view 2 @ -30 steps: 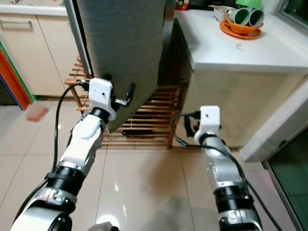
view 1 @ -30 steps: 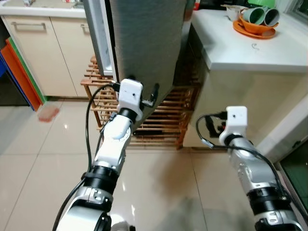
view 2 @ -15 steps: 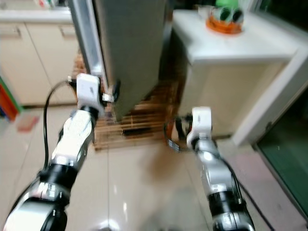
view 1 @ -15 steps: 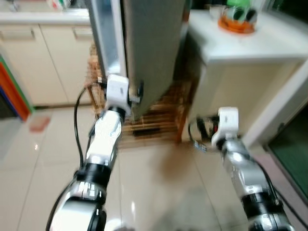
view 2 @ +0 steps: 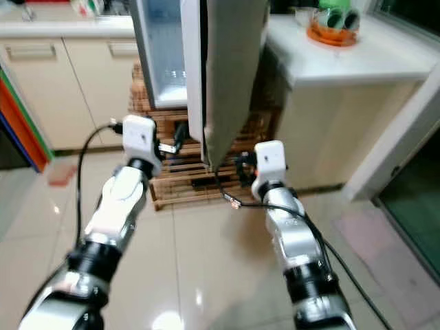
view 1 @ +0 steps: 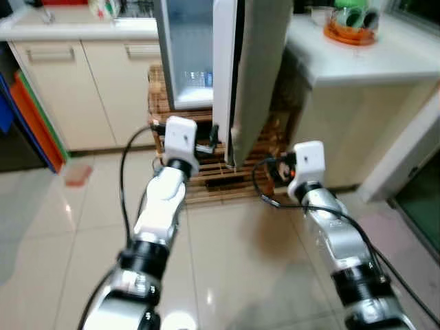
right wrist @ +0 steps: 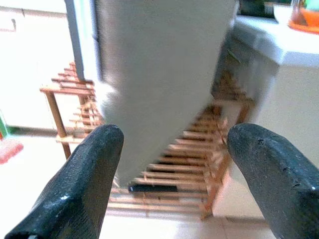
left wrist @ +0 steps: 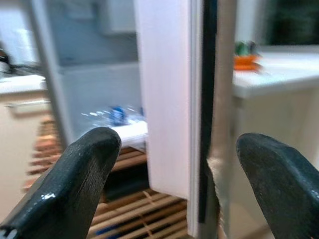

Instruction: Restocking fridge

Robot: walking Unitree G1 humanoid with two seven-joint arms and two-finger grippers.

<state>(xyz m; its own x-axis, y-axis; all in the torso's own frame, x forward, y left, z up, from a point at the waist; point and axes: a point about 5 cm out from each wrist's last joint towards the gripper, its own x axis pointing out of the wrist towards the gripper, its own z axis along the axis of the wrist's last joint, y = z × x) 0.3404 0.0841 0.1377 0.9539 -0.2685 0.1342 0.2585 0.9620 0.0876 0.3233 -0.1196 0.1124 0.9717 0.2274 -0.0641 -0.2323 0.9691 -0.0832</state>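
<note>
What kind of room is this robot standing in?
Most likely a home kitchen. A small fridge stands open on a slatted wooden rack, its door swung out. Cream cabinets run under a counter on the left, and a white worktop on the right carries an orange dish with green cups.

fridge door ajar, edge-on ahead | fridge interior reachable left of it

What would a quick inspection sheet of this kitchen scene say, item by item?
Surface: glossy tiled floor.
Job's things: small fridge on a wooden rack, door swung open; bottles inside, blurred.
Clutter: orange tray with green cups on the counter.
End effectors: left end effector open, facing the door's edge; right end effector open, facing the door's outer face.
Cables: black cable along the left arm.
Surroundings: cream cabinets.
</note>
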